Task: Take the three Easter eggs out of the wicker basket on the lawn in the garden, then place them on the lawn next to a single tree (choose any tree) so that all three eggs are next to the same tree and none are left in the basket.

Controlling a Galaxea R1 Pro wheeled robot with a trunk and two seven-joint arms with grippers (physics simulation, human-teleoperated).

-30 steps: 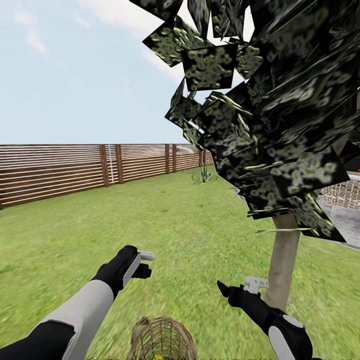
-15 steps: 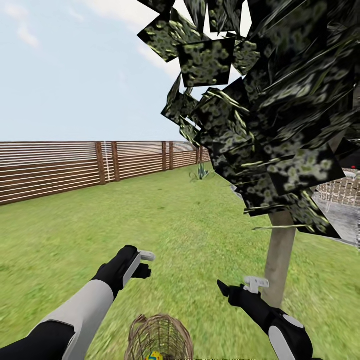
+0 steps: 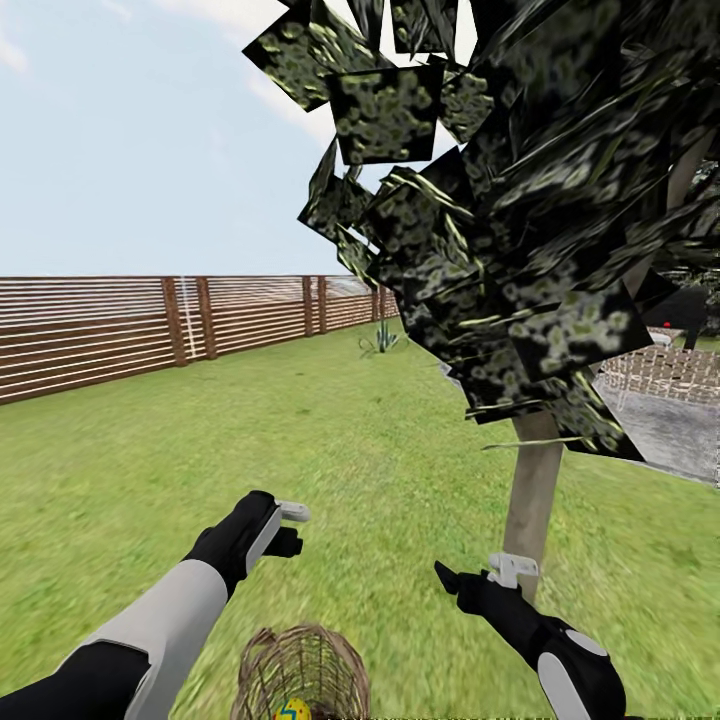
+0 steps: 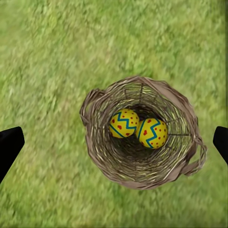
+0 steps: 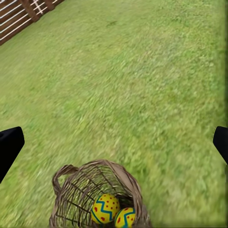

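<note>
The wicker basket (image 3: 300,672) stands on the lawn (image 3: 400,450) at the bottom edge of the head view, between my two arms. One yellow Easter egg (image 3: 293,712) peeks out of it there. The left wrist view looks straight down into the basket (image 4: 102,156), where two Easter eggs (image 4: 124,123) (image 4: 152,133) lie side by side. My left gripper (image 3: 292,528) (image 4: 115,144) hangs open above it, holding nothing. My right gripper (image 3: 480,573) is open and empty too, just right of the basket (image 5: 71,194) with its eggs (image 5: 105,208). The tree's trunk (image 3: 530,500) rises close behind the right gripper.
The tree's dark blocky crown (image 3: 520,200) hangs low over the upper right. A brown slat fence (image 3: 150,320) runs along the left and back. A grey paved patio (image 3: 670,435) with pale woven seats (image 3: 665,370) lies at the right. Open grass stretches ahead.
The whole picture has shifted: tree and fence slid left, and more of the basket with an egg rose into the bottom edge. Both arms keep the same pose.
</note>
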